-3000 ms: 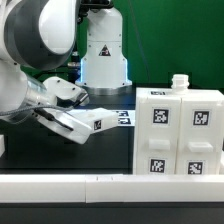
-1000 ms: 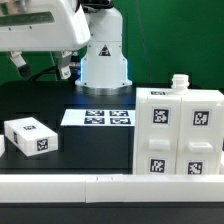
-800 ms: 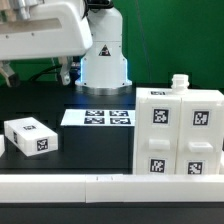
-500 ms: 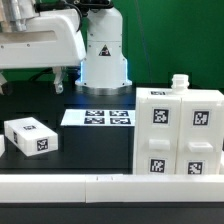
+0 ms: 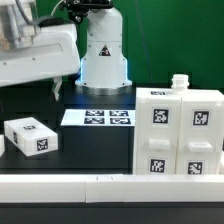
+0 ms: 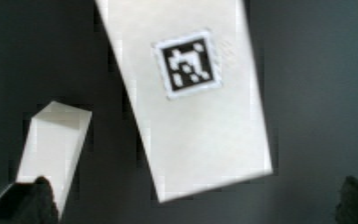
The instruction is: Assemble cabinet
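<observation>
The white cabinet (image 5: 180, 135) stands at the exterior view's right, with tags on its front and a small knob (image 5: 179, 82) on top. A loose white panel (image 5: 32, 137) with tags lies on the black table at the left. It also shows in the wrist view (image 6: 194, 100), well below my gripper. My gripper (image 6: 194, 205) is open and empty, with a dark fingertip in each lower corner of the wrist view. The arm (image 5: 40, 55) hangs high at the upper left of the exterior view.
The marker board (image 5: 98, 117) lies flat between the robot base (image 5: 104, 60) and the cabinet. A long white rail (image 5: 110, 181) edges the table's front. Another small white piece (image 6: 55, 145) lies beside the loose panel, at the left edge of the exterior view (image 5: 2, 146).
Three seconds ago my gripper held the loose panel low over the table. The panel now lies on the table at the left. Over the last second the arm shifted left.
</observation>
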`<state>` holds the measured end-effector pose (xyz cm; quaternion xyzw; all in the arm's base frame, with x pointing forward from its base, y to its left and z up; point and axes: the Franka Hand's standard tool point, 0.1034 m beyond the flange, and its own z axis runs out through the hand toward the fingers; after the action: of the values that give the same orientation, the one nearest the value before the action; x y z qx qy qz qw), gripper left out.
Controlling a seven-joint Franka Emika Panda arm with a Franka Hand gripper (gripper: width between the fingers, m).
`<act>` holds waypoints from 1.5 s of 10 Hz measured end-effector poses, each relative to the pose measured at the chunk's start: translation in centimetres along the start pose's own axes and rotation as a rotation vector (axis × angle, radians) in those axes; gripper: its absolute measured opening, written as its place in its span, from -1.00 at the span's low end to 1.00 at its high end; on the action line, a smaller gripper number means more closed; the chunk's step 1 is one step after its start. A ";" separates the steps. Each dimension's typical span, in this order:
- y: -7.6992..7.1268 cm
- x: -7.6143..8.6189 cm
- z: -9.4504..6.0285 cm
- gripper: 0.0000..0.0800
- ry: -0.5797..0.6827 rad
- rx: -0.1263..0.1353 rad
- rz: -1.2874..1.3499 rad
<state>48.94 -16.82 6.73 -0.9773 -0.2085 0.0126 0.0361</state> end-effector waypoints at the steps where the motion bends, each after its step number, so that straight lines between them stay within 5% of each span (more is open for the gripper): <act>1: -0.1 -1.2 0.5 0.99 0.021 -0.024 -0.011; 4: 0.0 -1.6 0.6 0.99 -0.003 -0.023 -0.045; 7: 0.0 -2.2 2.6 0.99 -0.017 -0.067 -0.048; 13: -0.4 -3.0 5.3 0.99 -0.045 -0.092 -0.038; 15: -0.3 -3.1 5.3 0.43 -0.045 -0.092 -0.035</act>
<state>45.79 -17.42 1.50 -0.9736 -0.2267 0.0242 -0.0136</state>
